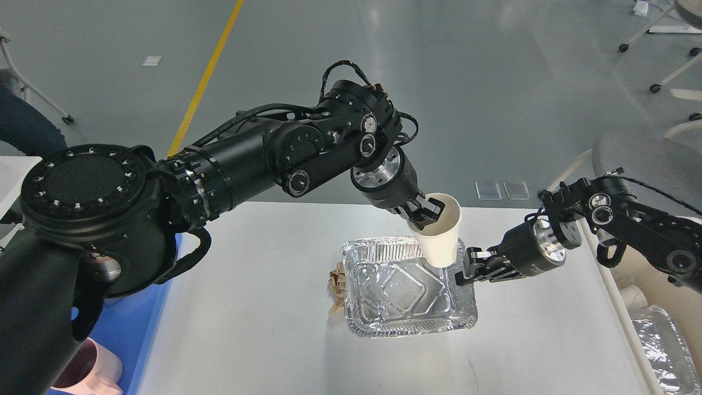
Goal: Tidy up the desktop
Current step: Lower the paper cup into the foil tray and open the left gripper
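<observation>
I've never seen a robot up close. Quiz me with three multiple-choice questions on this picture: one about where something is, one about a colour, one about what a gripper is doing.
1. Where is the paper cup?
A. Held above the far right corner of the foil tray
B. Lying on the floor
C. Inside the blue tray

2. What colour is the mug at the lower left?
A. Green
B. Pink
C. Black

3. What is the right gripper doing?
A. Hanging open, high above the desktop
B. Holding the cup
C. Gripping the foil tray's right rim

Answers:
1. A, the left gripper pinches the cup's rim, with its base over that tray corner.
2. B, the mug is pale pink, in the blue tray.
3. C, its fingers close on the tray's right edge.
</observation>
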Action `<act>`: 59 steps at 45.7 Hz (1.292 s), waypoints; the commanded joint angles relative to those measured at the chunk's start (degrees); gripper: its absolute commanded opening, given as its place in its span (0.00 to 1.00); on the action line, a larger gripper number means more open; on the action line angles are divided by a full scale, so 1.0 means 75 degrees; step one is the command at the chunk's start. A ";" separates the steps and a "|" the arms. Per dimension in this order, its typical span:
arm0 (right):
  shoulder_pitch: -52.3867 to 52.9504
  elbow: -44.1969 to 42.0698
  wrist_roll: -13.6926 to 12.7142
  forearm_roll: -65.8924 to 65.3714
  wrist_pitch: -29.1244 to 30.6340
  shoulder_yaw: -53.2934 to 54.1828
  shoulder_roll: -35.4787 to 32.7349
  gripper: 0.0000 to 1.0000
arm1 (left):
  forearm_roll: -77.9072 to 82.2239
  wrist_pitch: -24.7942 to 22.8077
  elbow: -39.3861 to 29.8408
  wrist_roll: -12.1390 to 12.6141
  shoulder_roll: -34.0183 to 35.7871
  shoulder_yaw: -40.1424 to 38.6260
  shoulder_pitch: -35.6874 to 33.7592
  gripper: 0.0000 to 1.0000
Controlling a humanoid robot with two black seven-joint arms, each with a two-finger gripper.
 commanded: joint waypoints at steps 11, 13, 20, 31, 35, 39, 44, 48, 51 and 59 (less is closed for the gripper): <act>0.0052 -0.0074 0.0000 0.0021 -0.0011 0.0004 -0.0002 0.02 | 0.0028 0.0000 -0.0090 -0.0019 0.0000 0.0293 0.0253 0.02; 0.0052 -0.0074 0.0000 0.0021 -0.0011 0.0004 -0.0002 0.02 | 0.0028 0.0000 -0.0090 -0.0066 0.0000 0.0410 0.0277 0.02; 0.0041 -0.0051 0.0000 0.0021 -0.0023 0.0016 -0.0002 0.03 | 0.0017 0.0000 -0.0090 -0.0066 0.0000 0.0504 0.0288 0.02; 0.0041 -0.0004 0.0000 0.0044 -0.0023 0.0016 -0.0014 0.02 | 0.0017 0.0000 -0.0090 -0.0078 0.0012 0.0679 0.0394 0.03; 0.0041 0.0020 0.0000 0.0044 -0.0023 0.0016 -0.0014 0.02 | 0.0017 0.0000 -0.0090 -0.0078 0.0012 0.0680 0.0394 0.07; 0.0041 0.0020 0.0000 0.0044 -0.0023 0.0016 -0.0014 0.02 | -0.0007 0.0000 -0.0090 -0.0101 0.0012 0.0680 0.0394 0.21; 0.0041 0.0032 0.0000 0.0044 -0.0023 0.0016 -0.0026 0.02 | -0.0077 0.0290 -0.0078 -0.0136 0.0012 0.0621 0.0382 0.44; 0.0041 0.0032 0.0000 0.0056 -0.0023 0.0016 -0.0038 0.02 | -0.0135 0.0361 -0.0078 -0.0136 0.0012 0.0574 0.0394 0.61; 0.0041 0.0043 0.0000 0.0056 -0.0023 0.0016 -0.0038 0.02 | -0.0334 0.0361 -0.0055 -0.0113 0.0012 0.0493 0.0382 0.76; 0.0017 0.0160 0.0000 0.0056 -0.0023 0.0027 -0.0202 0.02 | -0.0780 0.0548 -0.0008 -0.0019 0.0035 0.0434 0.0300 0.98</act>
